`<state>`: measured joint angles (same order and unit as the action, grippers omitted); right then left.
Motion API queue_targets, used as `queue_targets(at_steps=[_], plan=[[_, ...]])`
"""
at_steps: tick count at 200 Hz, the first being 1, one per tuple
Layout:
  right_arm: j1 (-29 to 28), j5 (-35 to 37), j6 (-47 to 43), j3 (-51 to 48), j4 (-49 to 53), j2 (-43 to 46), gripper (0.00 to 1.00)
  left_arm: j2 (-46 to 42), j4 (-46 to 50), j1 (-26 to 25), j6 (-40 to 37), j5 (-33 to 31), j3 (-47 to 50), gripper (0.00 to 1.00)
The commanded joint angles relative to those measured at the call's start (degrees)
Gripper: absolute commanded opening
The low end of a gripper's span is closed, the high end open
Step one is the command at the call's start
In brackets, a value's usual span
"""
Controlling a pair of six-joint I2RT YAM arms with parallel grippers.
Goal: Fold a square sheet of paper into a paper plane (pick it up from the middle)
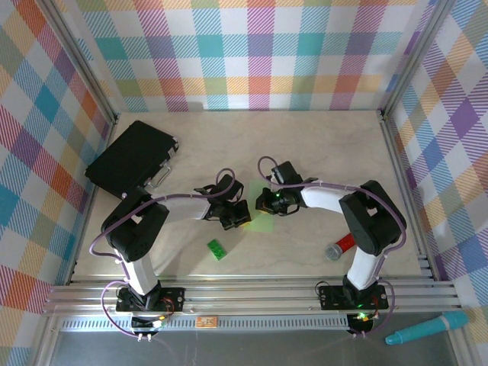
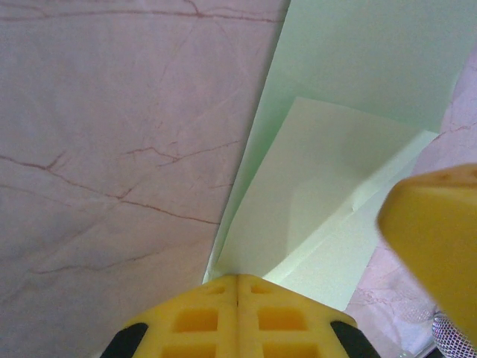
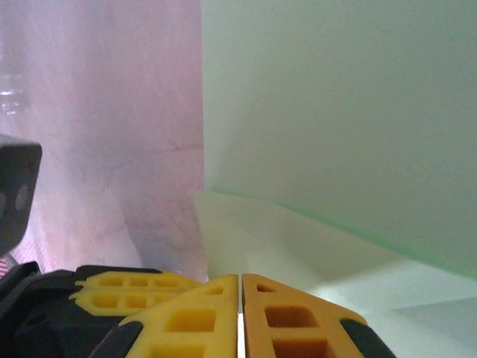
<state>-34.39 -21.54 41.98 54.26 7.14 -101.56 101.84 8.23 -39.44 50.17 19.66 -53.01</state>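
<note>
The square sheet of paper [image 1: 264,222] is pale green and lies mid-table, folded into overlapping layers [image 2: 328,186] with one flap raised [image 3: 335,127]. My left gripper [image 1: 238,216] is at its left edge, jaws pressed together [image 2: 237,277] on a corner of the fold. My right gripper [image 1: 268,203] comes in from the right and its jaws [image 3: 240,277] stand a hair apart with the paper's edge running into the slit. The two grippers' tips nearly touch: a right finger [image 2: 440,246] shows in the left wrist view, the left fingers [image 3: 127,287] in the right wrist view. The paper plane is not yet made.
A small bright-green brick [image 1: 217,249] lies near the front, left of centre. A black case [image 1: 130,158] sits at the back left. A red-and-grey microphone [image 1: 339,248] lies by the right arm. A teal pen [image 1: 427,329] rests off the table, front right.
</note>
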Motion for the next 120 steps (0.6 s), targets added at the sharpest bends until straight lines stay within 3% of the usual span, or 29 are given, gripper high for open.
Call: queue_targets(at_steps=[1, 46, 120], plan=[[-1.3, -0.1, 2.3, -1.1, 0.3, -1.5, 0.1, 1.6, 3.8, 0.5, 0.8, -1.6, 1.6, 0.0], [-2.1, -0.5, 5.3, -3.6, -1.7, -1.5, 0.0, 1.6, 4.0, 0.5, 0.8, -1.7, 1.5, 0.0], [-2.5, 0.4, 5.1, -3.1, -1.0, -2.2, 0.0, 1.9, 4.7, 0.5, 0.8, -1.8, 1.6, 0.0]])
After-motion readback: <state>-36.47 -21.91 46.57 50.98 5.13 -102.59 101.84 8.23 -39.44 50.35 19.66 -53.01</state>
